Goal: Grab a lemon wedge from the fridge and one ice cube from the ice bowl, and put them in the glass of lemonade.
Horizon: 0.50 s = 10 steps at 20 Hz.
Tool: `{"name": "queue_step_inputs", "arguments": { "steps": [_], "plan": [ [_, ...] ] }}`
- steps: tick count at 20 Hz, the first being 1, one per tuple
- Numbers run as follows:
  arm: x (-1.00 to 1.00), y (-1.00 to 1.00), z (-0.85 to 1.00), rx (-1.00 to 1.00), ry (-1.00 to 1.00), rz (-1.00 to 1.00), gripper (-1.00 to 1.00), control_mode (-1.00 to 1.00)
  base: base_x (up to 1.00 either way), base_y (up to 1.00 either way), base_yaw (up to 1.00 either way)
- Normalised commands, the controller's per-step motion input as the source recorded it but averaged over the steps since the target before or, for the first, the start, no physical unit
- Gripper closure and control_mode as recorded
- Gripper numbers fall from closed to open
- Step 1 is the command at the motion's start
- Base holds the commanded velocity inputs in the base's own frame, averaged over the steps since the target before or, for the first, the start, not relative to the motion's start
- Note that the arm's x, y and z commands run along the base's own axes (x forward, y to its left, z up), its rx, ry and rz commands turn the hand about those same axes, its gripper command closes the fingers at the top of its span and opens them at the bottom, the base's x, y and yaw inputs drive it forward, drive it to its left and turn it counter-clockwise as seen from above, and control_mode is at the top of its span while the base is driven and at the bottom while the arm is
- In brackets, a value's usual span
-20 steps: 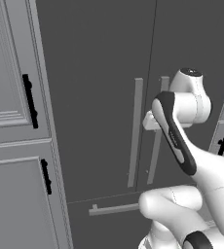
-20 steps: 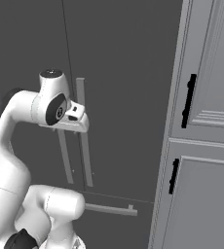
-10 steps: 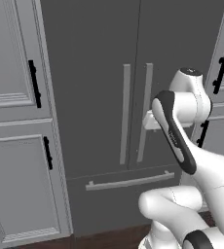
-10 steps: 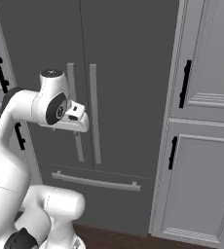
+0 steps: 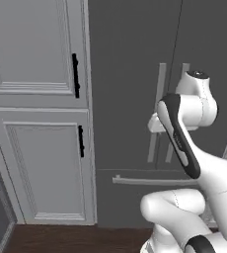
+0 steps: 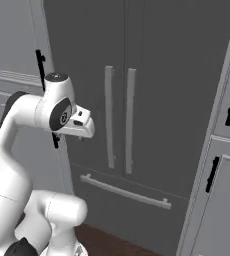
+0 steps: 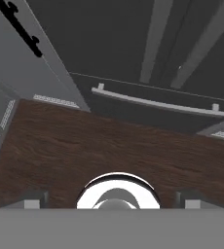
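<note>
Fridge (image 6: 137,60) closed, lemon wedge presumably behind its doors — unseen. Paired vertical handles (image 6: 119,120) at fridge centre: rigid bars, best hooked near mid-height; heavy door, steady pull likely needed. End effector (image 7: 111,199) spread wide, empty, short of the fridge.

fridge (image 5: 135,74) ahead, doors shut | cabinets (image 5: 36,99) on its left | drawer handle (image 6: 124,192) below door handles (image 6: 118,120)

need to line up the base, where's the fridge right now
The fridge stands shut straight ahead in the right base view, its paired vertical handles centre frame, grey cabinets flanking it.
</note>
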Motion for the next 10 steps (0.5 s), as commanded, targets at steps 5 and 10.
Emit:
{"name": "queue_step_inputs", "arguments": {
  "steps": [5, 10],
  "plan": [
    [0.00, 0.00, 0.00, 0.00, 0.00, 0.00, -1.00, 1.00, 0.11, 0.45, 0.84],
    [0.00, 0.00, 0.00, 0.00, 0.00, 0.00, -1.00, 1.00, 0.22, 0.32, 0.86]
  ]
}}
